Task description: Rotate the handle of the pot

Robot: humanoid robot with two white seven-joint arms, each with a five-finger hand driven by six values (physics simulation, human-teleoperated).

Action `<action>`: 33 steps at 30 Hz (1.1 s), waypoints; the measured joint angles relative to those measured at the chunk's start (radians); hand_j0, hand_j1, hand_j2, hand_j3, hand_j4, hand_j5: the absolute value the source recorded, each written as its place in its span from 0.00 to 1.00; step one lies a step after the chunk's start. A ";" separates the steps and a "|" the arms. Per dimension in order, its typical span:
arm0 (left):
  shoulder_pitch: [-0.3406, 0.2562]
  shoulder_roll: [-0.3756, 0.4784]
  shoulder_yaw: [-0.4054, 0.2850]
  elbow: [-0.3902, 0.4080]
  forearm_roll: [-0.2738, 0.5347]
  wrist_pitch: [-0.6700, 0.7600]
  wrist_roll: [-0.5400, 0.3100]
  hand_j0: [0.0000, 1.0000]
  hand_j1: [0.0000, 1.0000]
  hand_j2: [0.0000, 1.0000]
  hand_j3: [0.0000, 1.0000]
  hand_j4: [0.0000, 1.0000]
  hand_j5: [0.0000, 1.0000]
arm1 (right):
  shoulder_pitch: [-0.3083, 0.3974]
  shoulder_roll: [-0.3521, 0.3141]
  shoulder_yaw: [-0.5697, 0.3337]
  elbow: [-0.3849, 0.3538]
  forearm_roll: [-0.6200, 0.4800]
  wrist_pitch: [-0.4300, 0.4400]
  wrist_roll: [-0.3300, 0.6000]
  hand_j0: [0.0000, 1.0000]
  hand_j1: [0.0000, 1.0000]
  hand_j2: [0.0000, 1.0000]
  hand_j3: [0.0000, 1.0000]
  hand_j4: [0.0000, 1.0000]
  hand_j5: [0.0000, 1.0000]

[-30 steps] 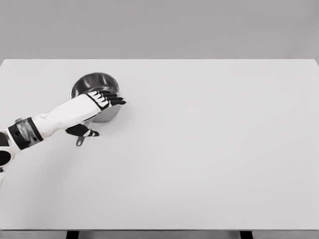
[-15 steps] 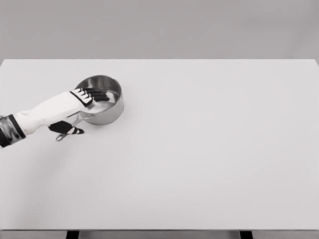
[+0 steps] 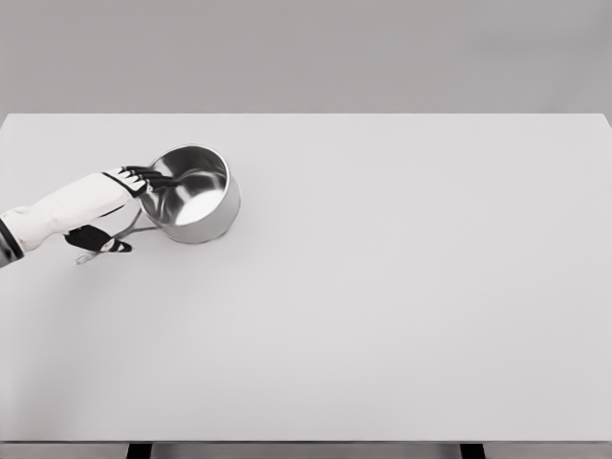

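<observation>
A shiny steel pot [image 3: 194,196] stands on the white table [image 3: 402,296] at the left. Its thin handle [image 3: 131,228] points down-left, and its end loop peeks out by my wrist. My left hand [image 3: 132,208] comes in from the left edge and lies over the handle's base. The dark fingers [image 3: 151,176] are stretched flat across the pot's left rim. The thumb [image 3: 100,243] is spread below, so the handle runs between thumb and fingers. No finger is curled round it. The right arm is out of sight.
The table's far edge [image 3: 306,115] runs behind the pot, against a plain grey wall. The near edge [image 3: 306,442] lies along the bottom of the picture.
My left hand has drawn back to the left. The handle's end has swung left with it, and the pot body has shifted slightly down-right, its inside now uncovered.
</observation>
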 measured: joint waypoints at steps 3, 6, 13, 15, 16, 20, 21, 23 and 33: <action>-0.006 0.017 0.000 0.016 0.002 0.000 0.000 1.00 1.00 1.00 1.00 1.00 1.00 | 0.000 0.000 0.000 0.000 0.000 0.000 0.000 1.00 1.00 1.00 1.00 1.00 1.00; -0.011 0.028 0.000 0.031 0.009 0.000 0.001 1.00 1.00 1.00 1.00 1.00 1.00 | 0.000 0.000 0.000 0.000 0.000 0.000 0.000 1.00 1.00 1.00 1.00 1.00 1.00; -0.058 0.045 -0.002 0.100 0.026 0.000 0.001 1.00 1.00 1.00 1.00 1.00 1.00 | 0.000 0.000 0.000 0.000 0.000 0.000 0.000 1.00 1.00 1.00 1.00 1.00 1.00; -0.063 0.044 -0.004 0.124 0.026 0.000 0.002 1.00 1.00 1.00 1.00 1.00 1.00 | 0.000 0.000 0.000 0.000 0.000 0.000 0.000 1.00 1.00 1.00 1.00 1.00 1.00; -0.063 0.043 -0.004 0.133 0.027 0.000 0.002 1.00 1.00 1.00 1.00 1.00 1.00 | 0.000 0.000 0.000 0.000 0.000 0.000 0.000 1.00 1.00 1.00 1.00 1.00 1.00; -0.074 0.040 -0.006 0.161 0.027 0.000 0.002 1.00 1.00 1.00 1.00 1.00 1.00 | 0.000 0.000 0.000 0.000 0.000 0.000 0.000 1.00 1.00 1.00 1.00 1.00 1.00; -0.086 0.040 -0.007 0.169 0.028 0.000 0.002 1.00 1.00 1.00 1.00 1.00 1.00 | 0.000 0.000 0.000 0.000 0.000 0.000 0.000 1.00 1.00 1.00 1.00 1.00 1.00; -0.095 0.039 -0.009 0.187 0.028 0.000 0.002 1.00 1.00 1.00 1.00 1.00 1.00 | 0.000 0.000 0.000 0.000 0.000 0.000 0.000 1.00 1.00 1.00 1.00 1.00 1.00; -0.147 0.013 -0.017 0.278 0.023 0.000 0.001 1.00 1.00 1.00 1.00 1.00 1.00 | 0.000 0.000 0.000 0.000 0.000 0.000 0.000 1.00 1.00 1.00 1.00 1.00 1.00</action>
